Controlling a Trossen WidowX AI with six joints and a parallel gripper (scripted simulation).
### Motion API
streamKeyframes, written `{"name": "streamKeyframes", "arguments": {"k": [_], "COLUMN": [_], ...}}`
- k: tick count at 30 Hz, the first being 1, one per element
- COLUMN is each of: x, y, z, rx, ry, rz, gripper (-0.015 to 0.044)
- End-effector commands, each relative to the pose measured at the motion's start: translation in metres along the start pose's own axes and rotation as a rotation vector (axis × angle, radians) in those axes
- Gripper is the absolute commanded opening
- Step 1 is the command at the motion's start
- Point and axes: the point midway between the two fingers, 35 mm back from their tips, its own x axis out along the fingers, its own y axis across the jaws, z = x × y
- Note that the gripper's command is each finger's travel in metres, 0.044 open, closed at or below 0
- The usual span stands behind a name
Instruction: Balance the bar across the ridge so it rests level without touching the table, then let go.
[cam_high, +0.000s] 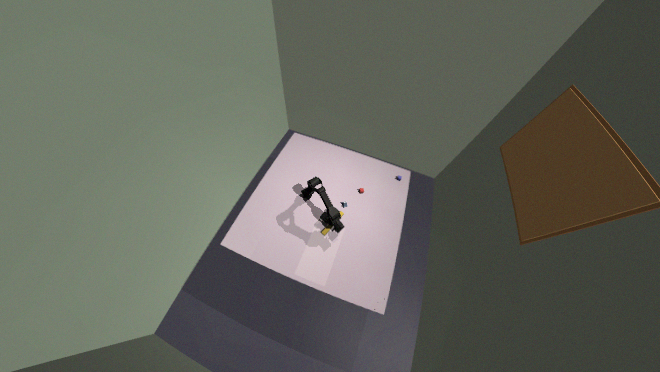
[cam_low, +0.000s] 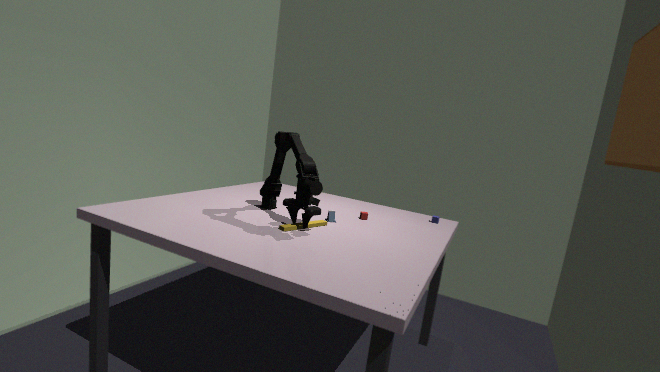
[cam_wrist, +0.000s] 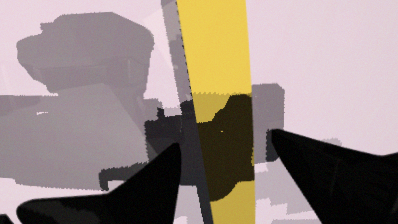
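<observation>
A yellow bar (cam_high: 325, 231) (cam_low: 316, 224) (cam_wrist: 215, 47) lies flat on the table, with its middle in the gripper's shadow. My gripper (cam_high: 333, 223) (cam_low: 300, 226) (cam_wrist: 225, 142) is open and points down over the bar's middle. Its fingertips are low, one on each side of the bar, and the wrist view shows a gap between each finger and the bar. A small blue-grey piece (cam_high: 344, 204) (cam_low: 331, 216), which looks like the ridge, stands on the table just beyond the bar's far end. Its exact shape is too small to tell. The bar is not on it.
A red cube (cam_high: 361, 190) (cam_low: 364, 216) stands beyond the blue-grey piece. A blue cube (cam_high: 399, 178) (cam_low: 435, 220) stands farther off, near the corner of the pale table (cam_high: 365, 260) (cam_low: 200, 245). A brown panel (cam_high: 575, 170) (cam_low: 637, 110) is at the right, away from the table.
</observation>
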Motion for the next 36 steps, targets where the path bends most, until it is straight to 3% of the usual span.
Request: {"name": "streamKeyframes", "arguments": {"k": [1,6,14,18,36], "x": [0.000,0.000,0.000,-0.006,-0.053], "y": [0.000,0.000,0.000,-0.001,-0.004], "z": [0.000,0.000,0.000,0.000,-0.001], "rx": [0.000,0.000,0.000,0.000,-0.002], "ry": [0.000,0.000,0.000,0.000,0.003], "rz": [0.000,0.000,0.000,0.000,0.000], "gripper": [0.0289,0.0157,0.0104,0.0000,0.0000]}}
